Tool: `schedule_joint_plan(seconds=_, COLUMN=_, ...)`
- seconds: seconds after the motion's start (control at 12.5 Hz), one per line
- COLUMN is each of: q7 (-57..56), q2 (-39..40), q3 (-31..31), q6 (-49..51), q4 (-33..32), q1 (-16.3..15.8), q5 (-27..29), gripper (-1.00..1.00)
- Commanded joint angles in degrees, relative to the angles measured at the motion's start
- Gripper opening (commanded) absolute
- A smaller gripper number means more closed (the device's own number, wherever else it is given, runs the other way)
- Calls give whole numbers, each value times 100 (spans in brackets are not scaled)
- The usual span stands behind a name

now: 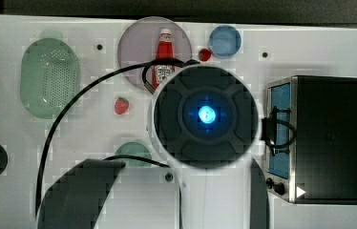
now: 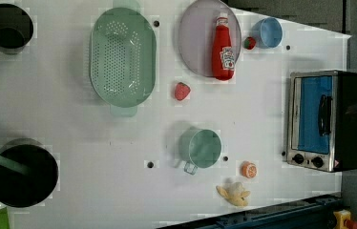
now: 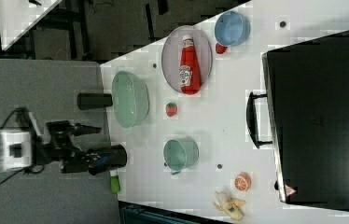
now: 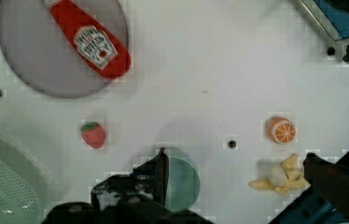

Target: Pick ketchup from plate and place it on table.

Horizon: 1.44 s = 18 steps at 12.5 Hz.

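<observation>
Gripper point(image 4: 235, 156) has its fingers point(image 4: 159, 170) wide apart and holds nothing, hanging high over the table point(image 2: 71, 133). In the wrist view a green mug point(image 4: 184, 184) lies below, beside one finger. In the left view, a strawberry point(image 2: 182, 90) sits at 11 o'clock from the mug and an orange point(image 2: 248, 169) at 4 o'clock. The plate point(image 2: 195, 43) is at 12 o'clock from the mug, well apart. The ketchup point(image 2: 223, 47) lies flat on the plate, on its 3 o'clock side, with the cap toward 12 o'clock. A green basket point(image 2: 121, 57) stands at 9 o'clock from the plate and a blue bowl point(image 2: 268, 32) at 3 o'clock.
</observation>
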State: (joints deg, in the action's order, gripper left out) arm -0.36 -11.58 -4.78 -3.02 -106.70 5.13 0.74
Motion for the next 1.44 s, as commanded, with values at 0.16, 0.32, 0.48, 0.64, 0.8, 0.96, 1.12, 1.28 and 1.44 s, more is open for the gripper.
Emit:
schedule_joint_plan(seconds=0.16, q7=-432, q2=244, q3=-62, q6=-156, q4=45, q1=137, q5=62, gripper=100)
schedule_joint_plan(seconds=0.32, q7=-911, q2=473, q3=-82, q6=-345, q4=47, q1=134, q5=62, gripper=100)
schedule_joint_plan(seconds=0.48, q7=-1407, q2=747, q3=-93, q6=-557, q4=52, q1=116, q5=62, gripper=100)
schedule_joint_plan(seconds=0.64, q7=-1780, q2=1049, q3=-103, q6=-729, q4=59, q1=77, q5=61, gripper=100)
schedule_joint_plan(seconds=0.8, q7=-1968, q2=1386, q3=-155, q6=-901, q4=73, q1=43, q5=61, gripper=100)
schedule_joint_plan(seconds=0.96, q7=-1971, q2=1745, q3=-223, q6=-1190, q4=106, q1=12, q5=58, gripper=100)
schedule_joint_plan(seconds=1.12, q7=-1988, q2=2116, q3=-269, q6=-1484, q4=187, q1=-45, q5=58, gripper=100)
schedule_joint_plan(seconds=1.28, q7=-2108, q2=2480, q3=-319, q6=-1817, q4=262, q1=-85, q5=57, gripper=100)
schedule_joint_plan(seconds=1.44, q7=-2460, q2=2828, q3=-324, q6=-2170, q4=312, q1=-122, q5=18, gripper=100)
